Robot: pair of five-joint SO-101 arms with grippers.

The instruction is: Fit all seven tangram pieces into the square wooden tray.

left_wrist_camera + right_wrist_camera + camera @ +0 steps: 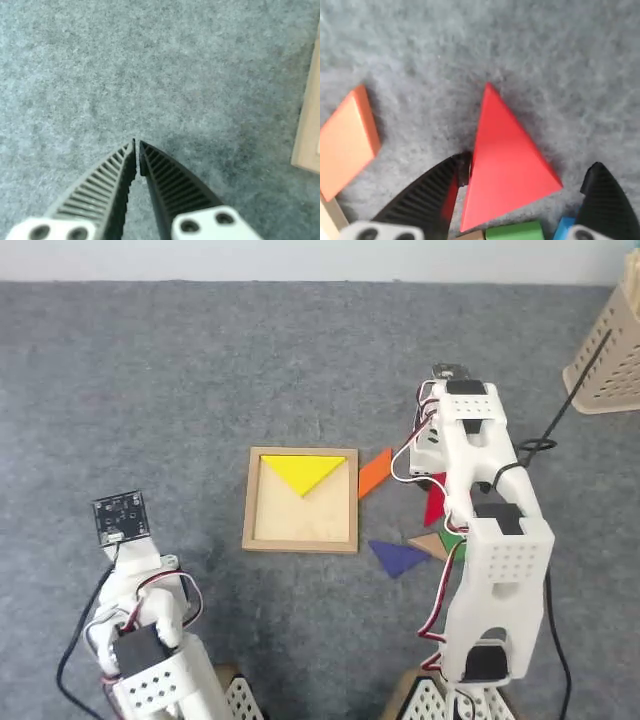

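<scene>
The square wooden tray (300, 538) lies mid-table with a yellow triangle (302, 472) in its far half. Right of it are an orange parallelogram (375, 472), a red triangle (434, 502), a purple triangle (398, 557), a tan piece (428, 544) and a green piece (452, 540). In the right wrist view my right gripper (530, 167) is open and straddles the red triangle (505, 165); one finger (440, 190) touches its edge, the other stands apart. My left gripper (136, 146) is shut over bare carpet left of the tray (307, 135).
Grey carpet covers the table. A slatted beige basket (612, 350) stands at the far right edge, with a black cable (560, 415) running from it to the right arm. In the right wrist view, orange (345, 145), green (515, 231) and blue (565, 225) pieces crowd the red triangle.
</scene>
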